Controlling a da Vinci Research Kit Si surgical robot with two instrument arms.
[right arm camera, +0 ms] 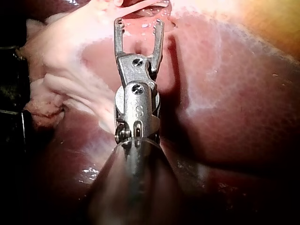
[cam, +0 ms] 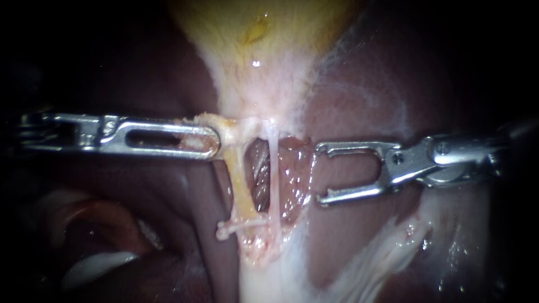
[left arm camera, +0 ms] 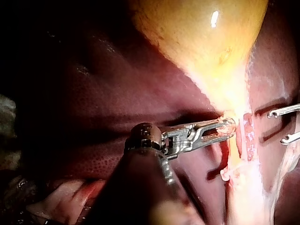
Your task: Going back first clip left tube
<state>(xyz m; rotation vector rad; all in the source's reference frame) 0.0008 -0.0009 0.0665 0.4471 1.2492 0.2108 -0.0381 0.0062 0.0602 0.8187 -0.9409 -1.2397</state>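
Left tube (cam: pixel 240 185) is running as a yellowish strand from the narrow lower end of the gallbladder (cam: pixel 258 28) down to the pale tissue below. It is lying just beside the thinner, whiter right tube (cam: pixel 274 168), with a dark reddish window showing between them. A small pale clip (cam: pixel 238 225) is sitting across the left tube's lower end, its knobbed tip sticking out on the side of the left instrument.

The left instrument (cam: pixel 212 141) is reaching in level, and its end effector is clenching the neck tissue (cam: pixel 224 122) where the left tube is meeting the gallbladder. Its slotted jaws are lying together, with yellowish scraps showing at the tip.

The right instrument (cam: pixel 319 174) is hovering over the liver (cam: pixel 359 112) on the far side of both tubes. Its end effector is released, the jaws gaping wide and gripping nothing. Their hooked tips are pointing toward the tubes, near the right tube but apart from it, and well apart from the clip. The right wrist view is showing the same gap between the jaws, with pale tissue just ahead of them.
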